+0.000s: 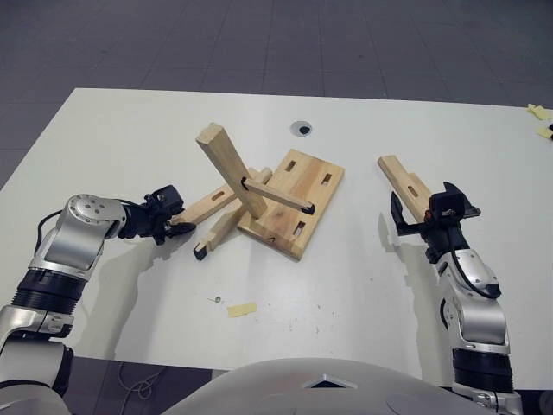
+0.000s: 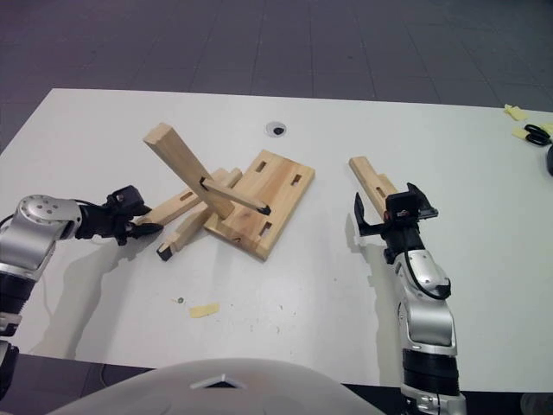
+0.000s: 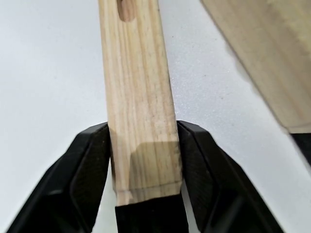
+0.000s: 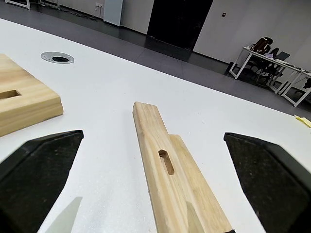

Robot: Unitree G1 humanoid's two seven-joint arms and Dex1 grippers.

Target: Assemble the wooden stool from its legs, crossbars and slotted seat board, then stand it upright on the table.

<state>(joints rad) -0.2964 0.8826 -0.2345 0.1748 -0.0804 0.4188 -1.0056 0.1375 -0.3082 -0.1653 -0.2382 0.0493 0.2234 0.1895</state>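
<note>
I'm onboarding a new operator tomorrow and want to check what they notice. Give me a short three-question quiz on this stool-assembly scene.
1. True or false: the left hand is shut on a wooden leg left of the seat board.
2. The right hand is: A) shut on a crossbar; B) open by the loose wooden pieces; C) holding tape.
3. Short answer: is the seat board up on its legs yet?
Key: 1 true; 2 B; 3 no, it rests on the table, one tilted leg rising from it.
</note>
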